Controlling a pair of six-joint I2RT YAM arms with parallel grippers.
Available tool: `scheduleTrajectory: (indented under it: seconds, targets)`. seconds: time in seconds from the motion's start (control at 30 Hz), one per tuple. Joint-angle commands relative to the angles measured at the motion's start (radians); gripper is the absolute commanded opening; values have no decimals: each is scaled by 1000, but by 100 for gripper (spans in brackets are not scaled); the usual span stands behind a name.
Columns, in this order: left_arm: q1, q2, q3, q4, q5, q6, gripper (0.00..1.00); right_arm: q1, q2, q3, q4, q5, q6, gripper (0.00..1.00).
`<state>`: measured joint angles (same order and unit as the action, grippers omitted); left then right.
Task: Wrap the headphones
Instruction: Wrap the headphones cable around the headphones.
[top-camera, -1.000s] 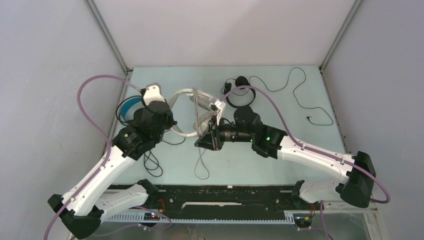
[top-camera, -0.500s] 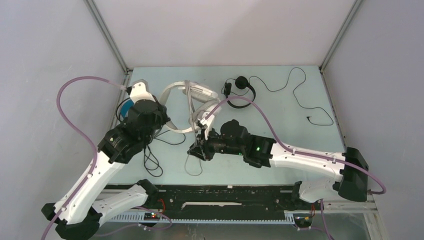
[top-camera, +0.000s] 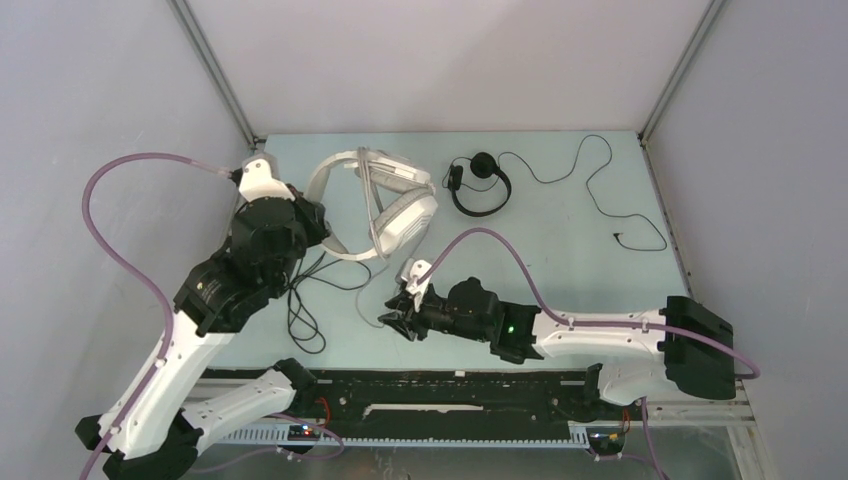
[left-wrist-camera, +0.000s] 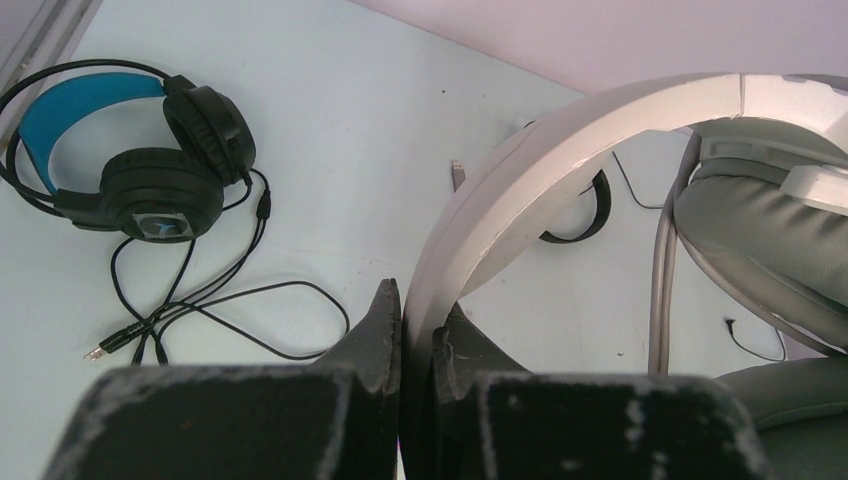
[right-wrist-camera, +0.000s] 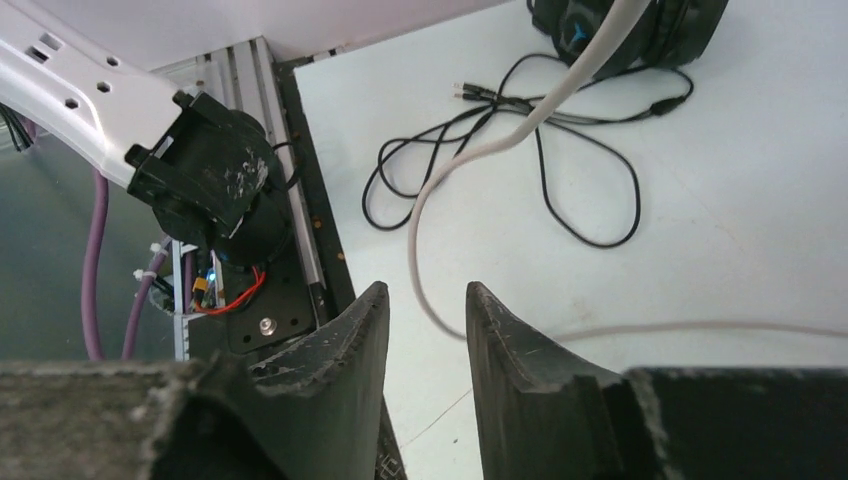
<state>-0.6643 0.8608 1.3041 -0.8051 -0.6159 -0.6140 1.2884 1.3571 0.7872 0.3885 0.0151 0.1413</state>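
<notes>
Now, left arm (top-camera: 190, 330) rises from its base at the near left, elbow bent, forearm reaching toward the far left of the table (top-camera: 560, 260), wrist turned toward the middle. Left claw (left-wrist-camera: 418, 320) is clamped on the band (left-wrist-camera: 560, 140) of the white headset (top-camera: 400, 215); both fingertips press the band's flat faces, and the band arcs up and away from the tips to the right. Grey ear cushion (left-wrist-camera: 760, 230) hangs to the right of the claw, close to it. Black over-ear headset with blue lining (left-wrist-camera: 150, 150) lies flat on the table ahead and to the left of this claw, apart from it, with its black cable (left-wrist-camera: 230, 300) looped loosely between the two. Right arm (top-camera: 600, 335) lies low and stretched from its base at the near right, running along the near edge, wrist pointing left. Right claw (right-wrist-camera: 428, 300) has its fingers apart, holding nothing. Grey cable (right-wrist-camera: 480, 150) curves down across the table just beyond the gap of the tips, then runs off to the claw's right; cannot tell whether it touches either finger. Small black on-ear headset (top-camera: 480, 185) sits at the far middle of the table, well beyond the right claw, with its thin cable (top-camera: 600, 190) trailing off to the right.
</notes>
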Motion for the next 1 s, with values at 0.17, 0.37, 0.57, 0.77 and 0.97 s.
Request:
scheduleTrajectory:
  seconds: [0.17,0.37,0.57,0.77,0.97]
  targets:
    - [2,-10,119,68,45,-78,0,6,63,-100,374,-68,-137,50]
    - [2,-8,136,64,71,-82,0,-34,153,-100,401,-179,-139,53]
    - [3,-16,141,66,95,-89,0,-78,282,-105,550,-246,-138,53]
    - [3,-24,142,82,108,-79,0,-105,374,-107,683,-252,-138,54]
    - [3,-31,128,90,127,-90,0,-111,396,-106,694,-277,-139,53]
